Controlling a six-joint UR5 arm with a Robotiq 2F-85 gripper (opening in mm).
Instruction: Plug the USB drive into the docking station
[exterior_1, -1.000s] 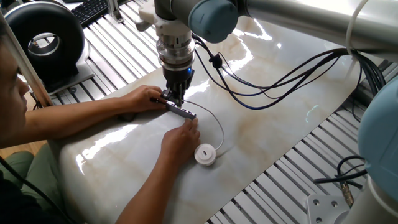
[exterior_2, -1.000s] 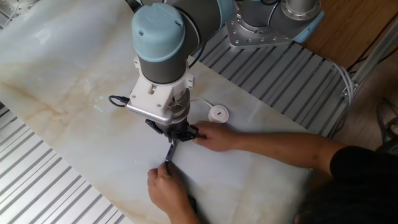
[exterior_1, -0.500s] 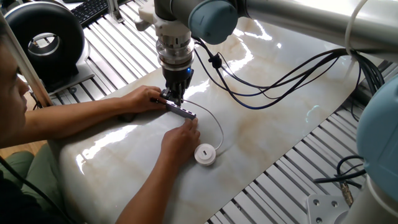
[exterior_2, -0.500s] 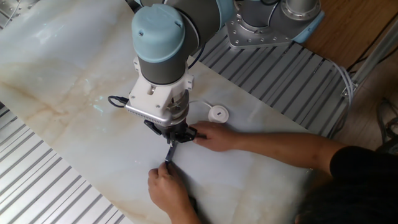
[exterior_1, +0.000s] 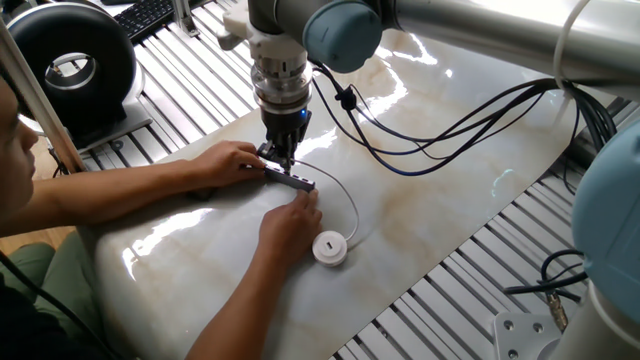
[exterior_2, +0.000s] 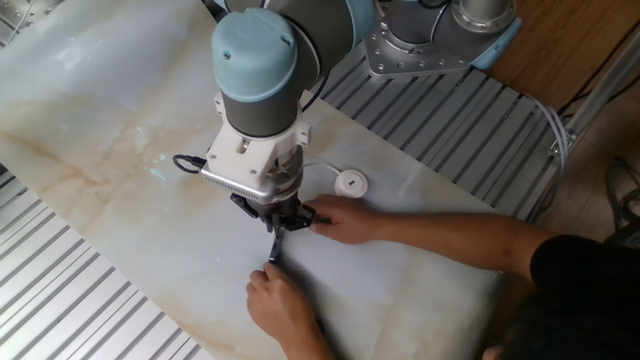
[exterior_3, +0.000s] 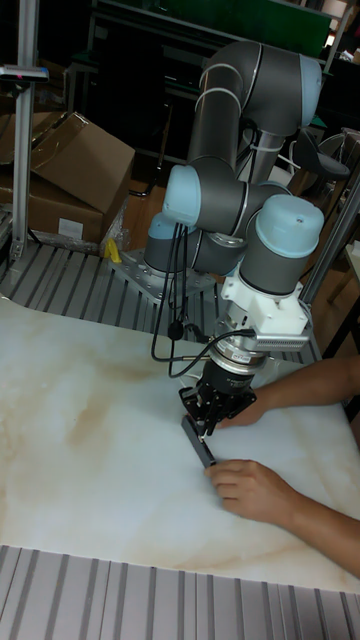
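Observation:
The USB drive (exterior_1: 330, 248) is a small white round puck (exterior_2: 350, 182) on the marble top, also seen behind the arm. Its thin white cable (exterior_1: 352, 200) arcs up to my gripper (exterior_1: 281, 160). The docking station (exterior_1: 290, 179) is a slim grey bar lying under the gripper (exterior_2: 279, 224), and a person's two hands (exterior_1: 292, 218) steady it at both ends. My gripper (exterior_3: 207, 426) stands upright with its fingers close together over the middle of the docking station (exterior_3: 198, 441), seemingly shut on the cable's plug. The plug itself is hidden.
The person's arms (exterior_2: 430, 235) reach across the near side of the marble slab (exterior_1: 450, 200). Black cables (exterior_1: 430, 140) hang from the arm. A black round device (exterior_1: 70, 60) and a keyboard (exterior_1: 150, 15) sit at the back left. Slatted metal (exterior_2: 60, 290) surrounds the slab.
The person's hand at one end of the docking station has shifted slightly along the bar. My gripper has not visibly moved.

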